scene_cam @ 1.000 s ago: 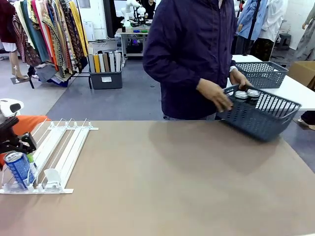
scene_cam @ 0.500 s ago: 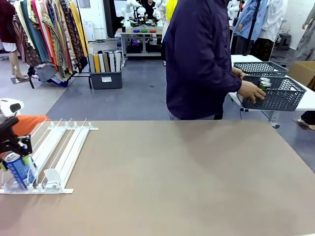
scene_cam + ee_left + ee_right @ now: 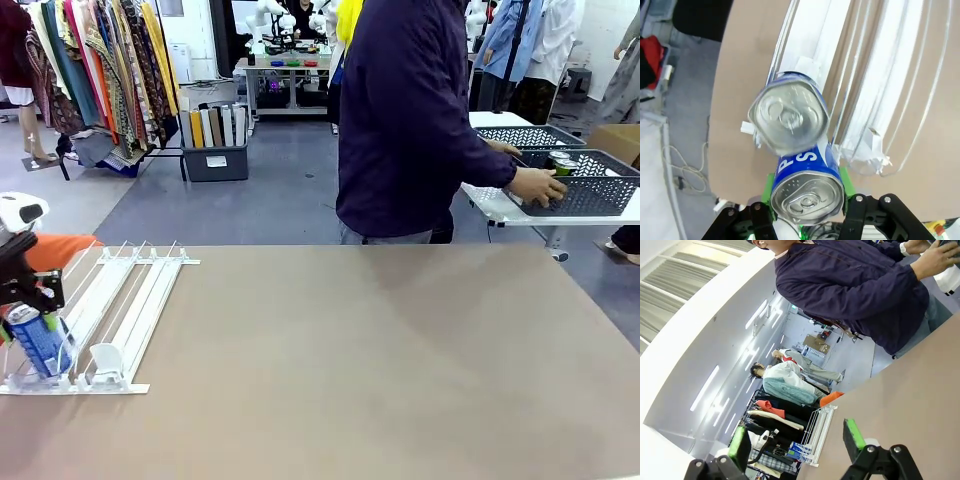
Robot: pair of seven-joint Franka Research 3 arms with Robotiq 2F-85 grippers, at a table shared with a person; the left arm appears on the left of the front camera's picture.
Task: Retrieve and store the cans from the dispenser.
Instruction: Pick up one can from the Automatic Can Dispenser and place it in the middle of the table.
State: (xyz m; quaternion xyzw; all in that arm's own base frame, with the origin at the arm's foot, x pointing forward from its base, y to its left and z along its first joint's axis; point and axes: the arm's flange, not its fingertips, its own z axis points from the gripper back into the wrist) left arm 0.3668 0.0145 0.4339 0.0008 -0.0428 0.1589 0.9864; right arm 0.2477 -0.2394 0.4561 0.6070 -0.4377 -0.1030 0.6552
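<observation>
Your left gripper (image 3: 808,196) is holding a blue can (image 3: 801,165) between its green pads (image 3: 846,184), jaws closed to the can's width. The can is standing at the low end of the dispenser (image 3: 135,300), its long axis running along the fingers, silver top toward the wrist. So I judge the lift should be going straight up. The aluminium is looking smooth and thin, the rails slick white plastic. Your right gripper (image 3: 797,445) is hanging wide open and empty.

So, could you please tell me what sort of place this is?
Probably a robot lab staged as a shop: clothes racks, a dispenser with a can, mesh baskets on a side table.
</observation>
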